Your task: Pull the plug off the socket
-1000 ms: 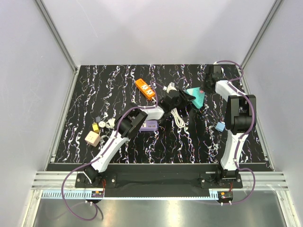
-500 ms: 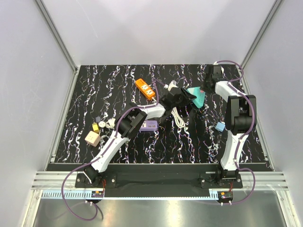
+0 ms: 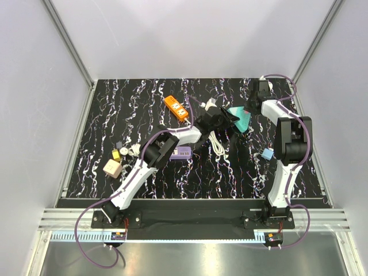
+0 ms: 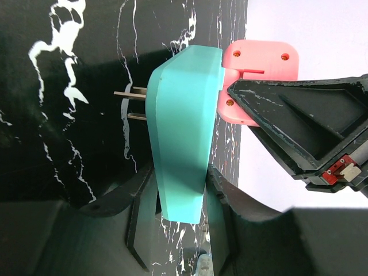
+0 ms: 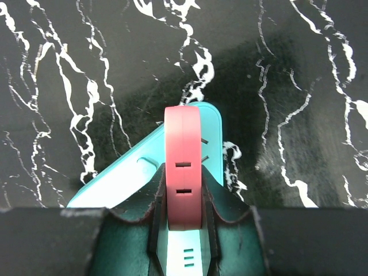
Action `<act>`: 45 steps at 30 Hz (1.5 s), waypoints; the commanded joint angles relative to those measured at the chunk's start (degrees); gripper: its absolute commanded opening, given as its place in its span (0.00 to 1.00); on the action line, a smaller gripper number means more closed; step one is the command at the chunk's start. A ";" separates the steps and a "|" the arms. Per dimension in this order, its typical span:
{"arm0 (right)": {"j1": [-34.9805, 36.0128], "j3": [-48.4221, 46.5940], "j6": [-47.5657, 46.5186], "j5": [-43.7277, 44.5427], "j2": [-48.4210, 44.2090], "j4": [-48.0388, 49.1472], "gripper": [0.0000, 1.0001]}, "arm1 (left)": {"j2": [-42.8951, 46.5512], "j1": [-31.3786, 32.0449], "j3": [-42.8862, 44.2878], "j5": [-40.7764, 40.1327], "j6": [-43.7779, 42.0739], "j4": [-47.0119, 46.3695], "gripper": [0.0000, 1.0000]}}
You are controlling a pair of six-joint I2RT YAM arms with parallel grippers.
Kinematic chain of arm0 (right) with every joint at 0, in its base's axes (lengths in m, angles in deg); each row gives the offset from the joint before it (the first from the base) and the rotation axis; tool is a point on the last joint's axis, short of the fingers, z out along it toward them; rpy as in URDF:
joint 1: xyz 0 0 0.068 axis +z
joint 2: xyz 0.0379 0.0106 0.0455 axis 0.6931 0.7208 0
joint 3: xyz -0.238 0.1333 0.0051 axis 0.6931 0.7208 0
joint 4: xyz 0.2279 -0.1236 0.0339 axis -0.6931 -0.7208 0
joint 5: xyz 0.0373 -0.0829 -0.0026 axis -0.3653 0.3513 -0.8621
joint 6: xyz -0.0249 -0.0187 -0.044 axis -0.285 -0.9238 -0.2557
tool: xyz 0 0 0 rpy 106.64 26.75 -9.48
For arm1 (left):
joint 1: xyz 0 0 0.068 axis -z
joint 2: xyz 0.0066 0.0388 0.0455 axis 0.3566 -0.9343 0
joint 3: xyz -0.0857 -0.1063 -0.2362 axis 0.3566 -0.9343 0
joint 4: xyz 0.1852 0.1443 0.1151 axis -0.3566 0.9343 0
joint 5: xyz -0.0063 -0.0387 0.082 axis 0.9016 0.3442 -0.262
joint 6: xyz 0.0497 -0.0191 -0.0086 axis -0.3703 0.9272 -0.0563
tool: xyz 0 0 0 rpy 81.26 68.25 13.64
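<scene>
Separation is the step in hand, as we read it. Our left end effector (image 4: 179,198) is clenched on the teal socket adapter (image 4: 181,126), whose three bare prongs (image 4: 131,104) point away over the black marbled counter (image 4: 52,149). Our right end effector (image 5: 183,215) is clamped on the pink plug block (image 5: 183,167), which sits flush against the teal body's opposite side. We see no gap between them, so the plug is not yet out. Both pieces are held toward the counter's far right, apparently lifted off it. We judge the next move calls for a straight pull apart along the plug's axis, both grips firm, without twisting.
</scene>
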 commanded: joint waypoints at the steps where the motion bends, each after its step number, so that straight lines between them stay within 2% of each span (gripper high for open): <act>1: -0.17 0.43 -1.41 5.86 -5.85 2.79 0.00 | -0.97 -0.46 0.90 -2.00 -1.62 5.06 0.00; 21: -0.17 12.74 -1.76 9.12 -15.51 18.34 0.00 | -0.89 -0.46 1.07 -2.17 -2.24 5.15 0.00; 35: -0.26 12.83 -2.73 10.97 -16.40 20.63 0.00 | -0.89 -0.46 1.51 -2.17 -2.06 5.86 0.00; 45: -0.26 18.27 -1.85 10.44 -19.47 26.60 0.00 | -1.41 -0.98 2.22 -1.39 0.92 6.92 0.00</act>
